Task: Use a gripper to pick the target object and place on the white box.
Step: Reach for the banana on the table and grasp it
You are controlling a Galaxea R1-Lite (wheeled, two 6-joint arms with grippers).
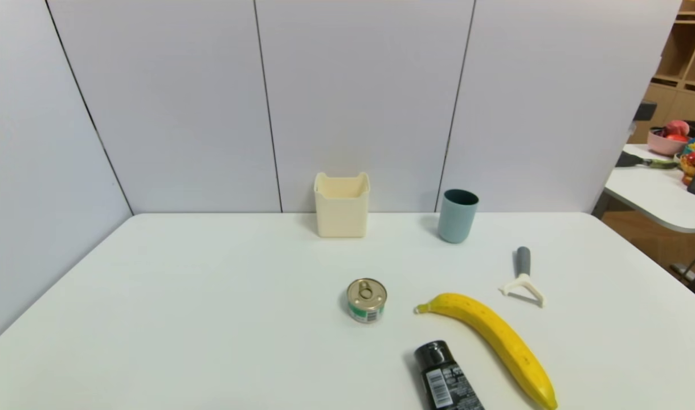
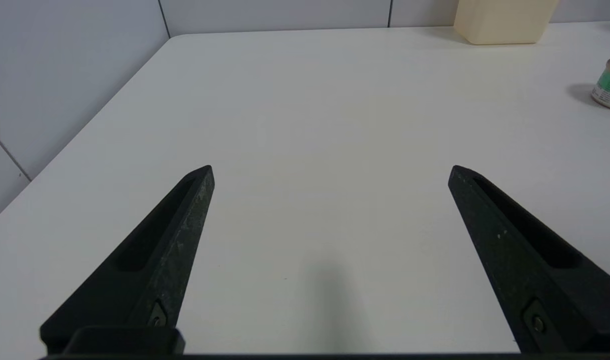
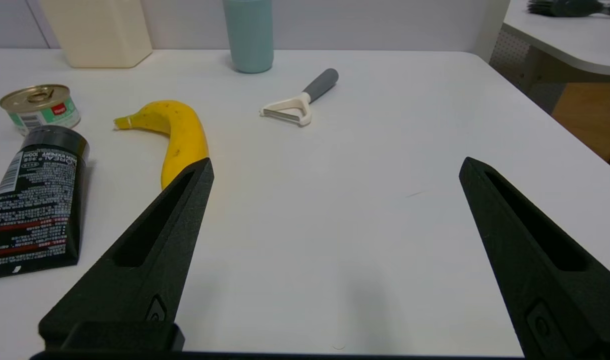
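Two wide-open grippers, left gripper (image 2: 331, 167) and right gripper (image 3: 337, 160), hover above the table (image 1: 211, 307).

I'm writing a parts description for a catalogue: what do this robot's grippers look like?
The left gripper and right gripper match: black, two long tapering wedge-shaped fingers, each with a recessed slot and a small screw near its base.

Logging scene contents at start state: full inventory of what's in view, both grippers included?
banana: 1, yellow, table's right half
box: 1, cream-white, far edge
cup: 1, teal-blue, right of box
can: 1, gold and green, left of banana
tube: 1, black, near edge
peeler: 1, grey and white, beyond banana
side table: 1, white, far right, items on it
left gripper: black, open, over table's left
right gripper: black, open, beside banana
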